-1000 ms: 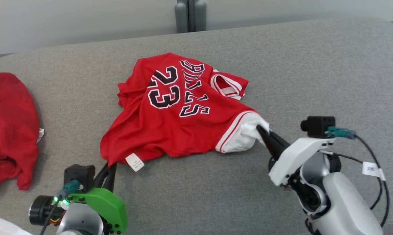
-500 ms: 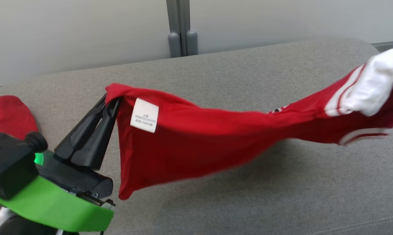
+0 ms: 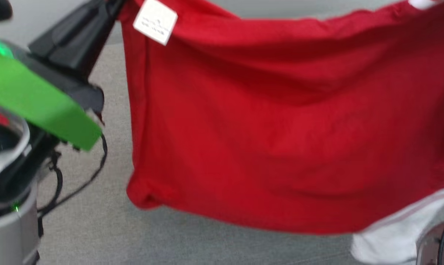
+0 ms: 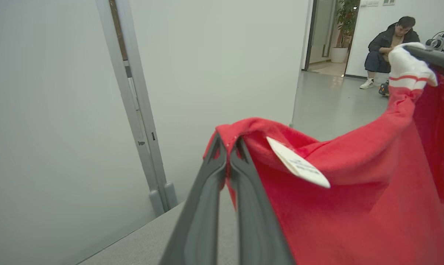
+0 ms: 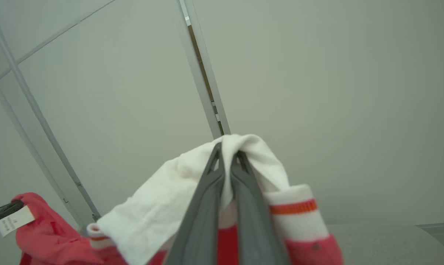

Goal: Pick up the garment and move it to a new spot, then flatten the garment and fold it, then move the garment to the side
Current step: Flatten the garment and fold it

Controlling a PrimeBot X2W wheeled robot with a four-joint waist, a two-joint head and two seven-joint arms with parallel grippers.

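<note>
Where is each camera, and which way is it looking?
Head: on the robot's head, looking down at the grey surface and the hanging jersey; left gripper shows upper left.
Left wrist: on the left arm, looking along its shut fingers at a wall and a seated person; right gripper upper right.
Right wrist: on the right arm, looking up along its fingers, shut on the white trim, at the wall.
Shared: both wrist views show the jersey's label and the other gripper.

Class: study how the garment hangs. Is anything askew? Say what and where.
Yes. The red jersey hangs lopsided: the left gripper pinches a red corner beside the label, the right gripper pinches bunched white trim, and its bottom edge slants.
</note>
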